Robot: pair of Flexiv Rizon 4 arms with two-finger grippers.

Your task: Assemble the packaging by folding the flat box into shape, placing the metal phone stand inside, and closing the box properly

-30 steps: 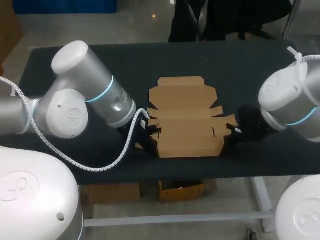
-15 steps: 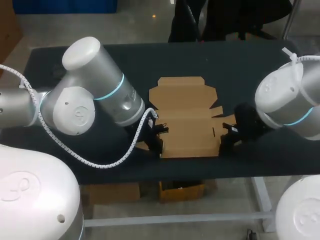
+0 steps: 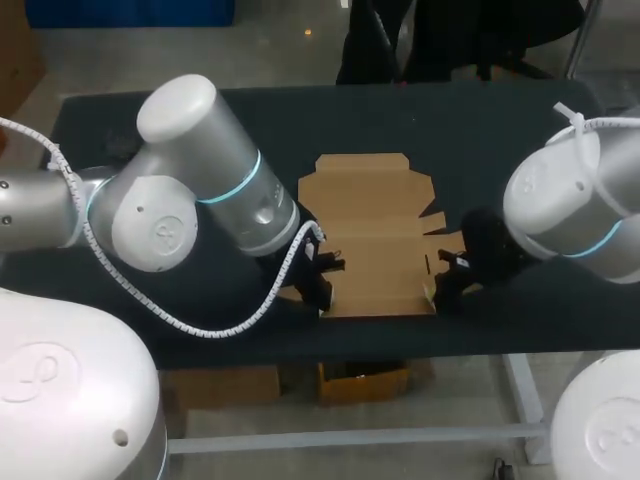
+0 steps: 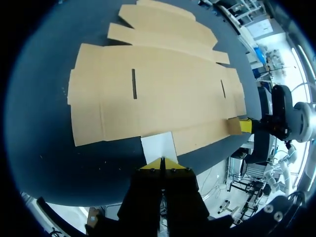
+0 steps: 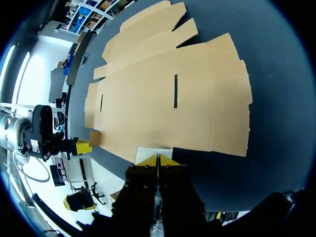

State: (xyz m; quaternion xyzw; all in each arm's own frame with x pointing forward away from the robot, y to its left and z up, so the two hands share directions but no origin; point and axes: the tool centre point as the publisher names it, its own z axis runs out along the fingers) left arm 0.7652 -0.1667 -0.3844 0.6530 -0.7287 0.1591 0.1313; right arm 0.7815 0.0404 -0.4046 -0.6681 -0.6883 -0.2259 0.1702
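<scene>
Plainly we are at the first fold: on the table the flat box lies unfolded, mid-surface. Our left gripper and right gripper, each closed tip to tip and holding nothing, nose its near edge. Next, we judge, that edge needs levering upright.

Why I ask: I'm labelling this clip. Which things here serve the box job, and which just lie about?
Job: flat brown cardboard box blank; left gripper; right gripper, both at its near edge.
Not the job: dark table only. Metal phone stand: not in view.
</scene>
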